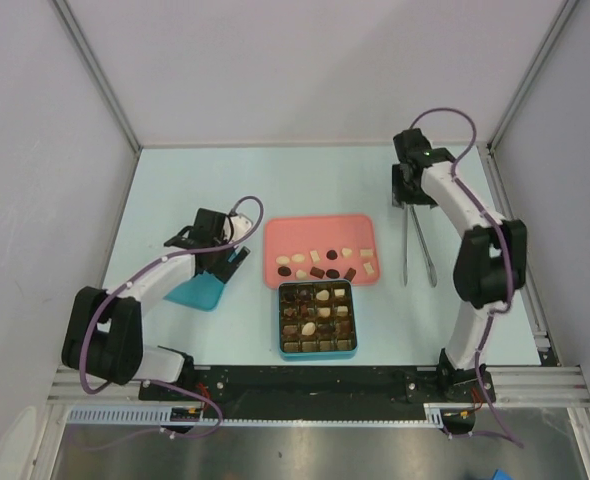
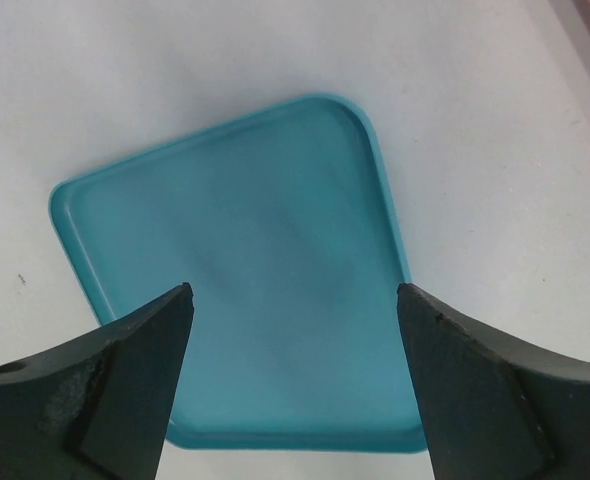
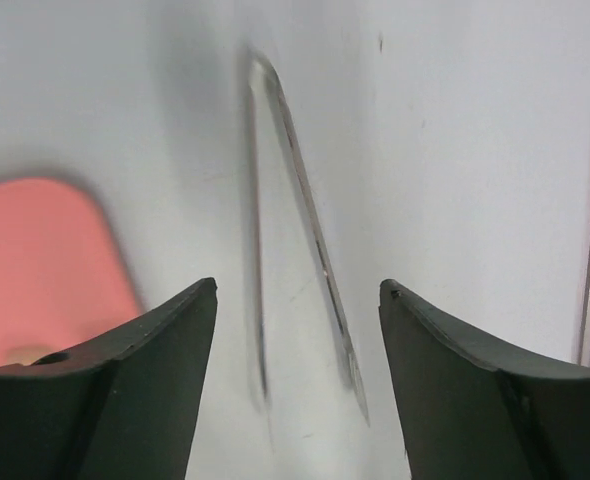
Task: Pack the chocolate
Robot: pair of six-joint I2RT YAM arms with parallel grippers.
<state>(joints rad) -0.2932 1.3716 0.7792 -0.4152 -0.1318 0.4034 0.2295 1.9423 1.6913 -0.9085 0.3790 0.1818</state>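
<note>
Several pieces of chocolate (image 1: 316, 257), dark and cream-white, lie loose on the pink tray (image 1: 320, 230). More pieces sit in the grid of the teal box (image 1: 317, 320) just in front of the tray. My left gripper (image 1: 231, 262) (image 2: 294, 290) hangs open over a flat teal lid (image 1: 197, 292) (image 2: 245, 270), with nothing between its fingers. My right gripper (image 1: 412, 195) (image 3: 298, 285) stands open above the hinged end of metal tongs (image 1: 418, 250) (image 3: 305, 250), which lie on the table right of the tray, and it holds nothing.
The pink tray's corner (image 3: 45, 260) shows at the left of the right wrist view. White walls with metal posts close in the table on three sides. A metal rail (image 1: 315, 382) runs along the near edge by the arm bases.
</note>
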